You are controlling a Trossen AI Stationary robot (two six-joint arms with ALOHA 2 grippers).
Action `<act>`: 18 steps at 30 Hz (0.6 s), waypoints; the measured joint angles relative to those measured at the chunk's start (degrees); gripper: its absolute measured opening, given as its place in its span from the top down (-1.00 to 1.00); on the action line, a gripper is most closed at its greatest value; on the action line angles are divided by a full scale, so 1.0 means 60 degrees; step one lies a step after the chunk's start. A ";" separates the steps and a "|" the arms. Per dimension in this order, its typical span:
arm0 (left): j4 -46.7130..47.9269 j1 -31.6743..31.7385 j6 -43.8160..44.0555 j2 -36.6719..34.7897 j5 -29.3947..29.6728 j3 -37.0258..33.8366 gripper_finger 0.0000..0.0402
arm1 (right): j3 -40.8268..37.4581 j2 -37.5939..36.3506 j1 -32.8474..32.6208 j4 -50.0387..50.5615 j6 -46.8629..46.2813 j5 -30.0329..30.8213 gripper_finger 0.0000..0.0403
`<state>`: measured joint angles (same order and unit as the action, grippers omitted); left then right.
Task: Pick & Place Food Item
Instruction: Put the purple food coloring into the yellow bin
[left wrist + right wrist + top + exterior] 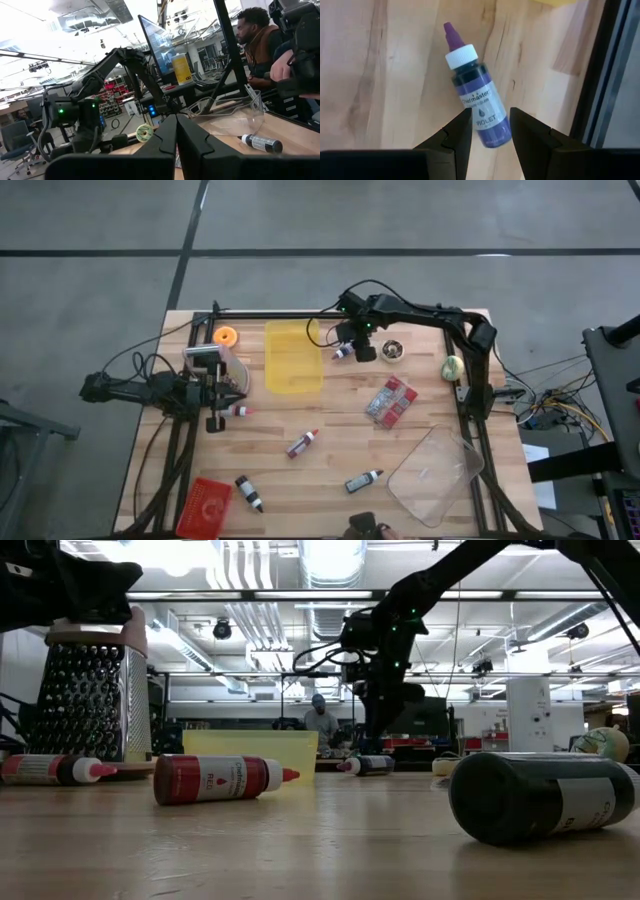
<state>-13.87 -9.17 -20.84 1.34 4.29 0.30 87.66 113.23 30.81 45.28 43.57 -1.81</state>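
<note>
A violet food-colouring bottle with a white collar and purple tip lies on its side on the wooden table, just right of the yellow tub. My right gripper hangs above it, pointing steeply down, open. In the right wrist view its two fingers stand either side of the bottle's base end. The low view shows the gripper above the bottle, apart from it. My left gripper waits shut at the table's left side, holding nothing.
Several small bottles lie about: red ones and dark ones. A clear tub sits near right, a red box near left. A grater, a small toy donut and a packet are also there.
</note>
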 joint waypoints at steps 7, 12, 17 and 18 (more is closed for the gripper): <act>0.0000 -0.0001 0.0001 0.0001 0.0000 0.0000 0.93 | -0.0007 0.0171 -0.0016 -0.0086 0.0441 -0.0333 0.36; -0.0004 -0.0003 -0.0001 -0.0003 0.0003 0.0003 0.93 | -0.0005 0.0174 -0.0048 -0.0095 0.0822 -0.0563 0.36; -0.0001 0.0001 -0.0001 0.0000 0.0000 0.0001 0.93 | -0.0007 0.0174 -0.0073 -0.0165 0.0807 -0.0536 0.36; 0.0000 -0.0003 0.0000 -0.0003 0.0000 0.0000 0.93 | -0.0007 0.0174 -0.0073 -0.0194 0.0755 -0.0535 0.36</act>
<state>-13.87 -9.19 -20.83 1.32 4.29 0.30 87.61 114.28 30.37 44.12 48.11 -5.02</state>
